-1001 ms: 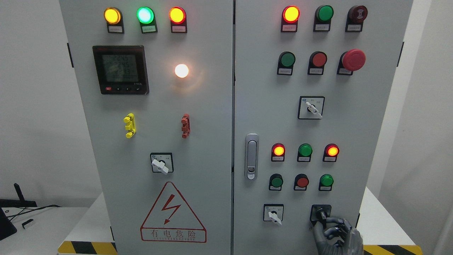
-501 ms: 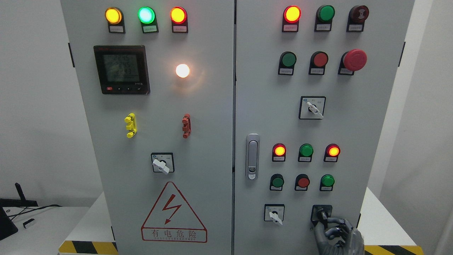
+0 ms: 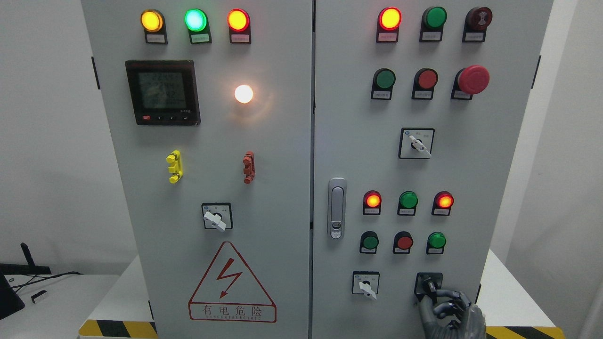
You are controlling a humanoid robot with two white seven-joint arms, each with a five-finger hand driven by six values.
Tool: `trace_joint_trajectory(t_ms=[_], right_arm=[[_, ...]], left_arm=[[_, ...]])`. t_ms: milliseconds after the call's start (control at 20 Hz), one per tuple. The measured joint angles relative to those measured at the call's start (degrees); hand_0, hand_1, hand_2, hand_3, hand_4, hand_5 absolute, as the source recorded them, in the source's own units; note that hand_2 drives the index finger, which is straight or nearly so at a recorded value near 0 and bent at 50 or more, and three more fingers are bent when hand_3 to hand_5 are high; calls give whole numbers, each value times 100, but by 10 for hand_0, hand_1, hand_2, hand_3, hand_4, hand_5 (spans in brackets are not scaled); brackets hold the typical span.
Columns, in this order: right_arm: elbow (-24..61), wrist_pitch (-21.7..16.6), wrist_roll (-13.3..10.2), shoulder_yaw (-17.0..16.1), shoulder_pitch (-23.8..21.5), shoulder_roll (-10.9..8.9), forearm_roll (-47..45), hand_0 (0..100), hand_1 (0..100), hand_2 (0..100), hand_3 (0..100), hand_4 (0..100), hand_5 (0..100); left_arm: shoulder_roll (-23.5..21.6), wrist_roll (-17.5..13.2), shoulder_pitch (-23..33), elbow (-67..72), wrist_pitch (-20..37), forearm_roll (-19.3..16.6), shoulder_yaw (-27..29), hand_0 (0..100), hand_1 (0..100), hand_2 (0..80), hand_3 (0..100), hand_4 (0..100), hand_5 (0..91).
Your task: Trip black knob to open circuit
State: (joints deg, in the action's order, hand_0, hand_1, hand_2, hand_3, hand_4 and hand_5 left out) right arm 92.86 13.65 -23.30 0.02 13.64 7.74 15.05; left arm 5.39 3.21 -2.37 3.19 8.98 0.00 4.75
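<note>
While the right hand sits at the bottom right of the cabinet, its curled fingers are pinched on the black knob, low on the right door, right of a white selector switch. Knob handle points up-left. Above it: a row of three push buttons, then three indicator lamps, the outer two lit red. Red mushroom stop button further up on the right. Left door carries a digital meter, a lit white lamp and a red hazard triangle. Cabinet stands on a white bench.
</note>
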Motion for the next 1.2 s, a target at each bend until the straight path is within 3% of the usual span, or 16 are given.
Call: trace_joint_trajectory(t_ms=[1201], right_arm=[[2,-51,-15,177,-11,-1,-23,528,788,569,858,825,942]], left_arm=[[0,0,0,-1,0,0,0,120,389,0,0,0,0]])
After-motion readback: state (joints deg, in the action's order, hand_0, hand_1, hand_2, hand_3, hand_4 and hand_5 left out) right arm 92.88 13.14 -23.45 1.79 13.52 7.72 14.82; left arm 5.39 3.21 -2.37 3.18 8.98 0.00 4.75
